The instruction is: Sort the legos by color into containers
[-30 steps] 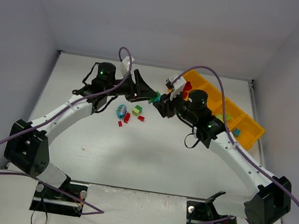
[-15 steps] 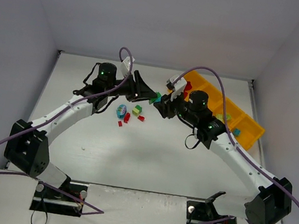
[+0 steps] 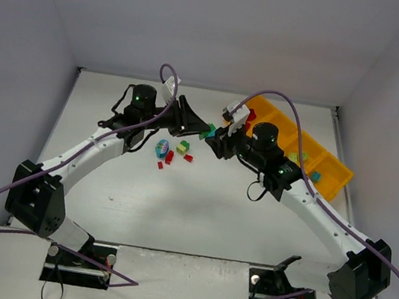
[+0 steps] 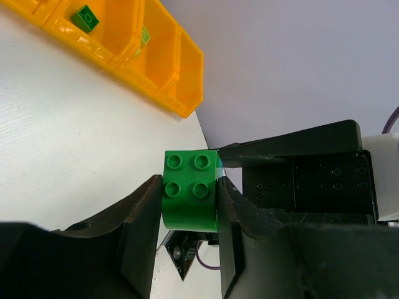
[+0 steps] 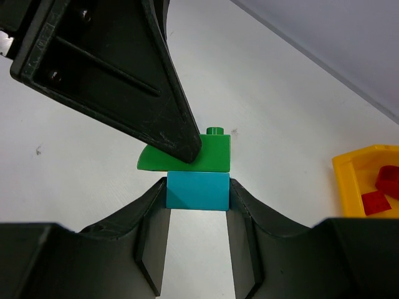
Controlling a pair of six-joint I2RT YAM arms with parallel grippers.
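My two grippers meet above the table's middle back, holding two joined legos. My left gripper [image 3: 201, 129] is shut on the dark green brick [image 4: 190, 190], also seen in the top view [image 3: 208, 130]. My right gripper [image 3: 213, 138] is shut on the teal-blue brick [image 5: 197, 191], which is stuck to the green brick [image 5: 212, 154]. The left gripper's finger [image 5: 124, 75] crosses over the green brick. The orange-yellow tray [image 3: 314, 146] lies at the back right. It holds a green brick [image 4: 84, 17], a pale yellow-green one [image 4: 144, 35] and red ones [image 5: 380, 193].
Loose legos lie on the table below the grippers: red bricks [image 3: 169, 157], [image 3: 160, 164], [image 3: 188, 158] and a green-and-yellow one [image 3: 183, 147]. A small blue oval object [image 3: 162, 147] lies beside them. White walls close in the table on three sides.
The right arm has shifted slightly to the right. Both grippers stay together on the joined bricks.
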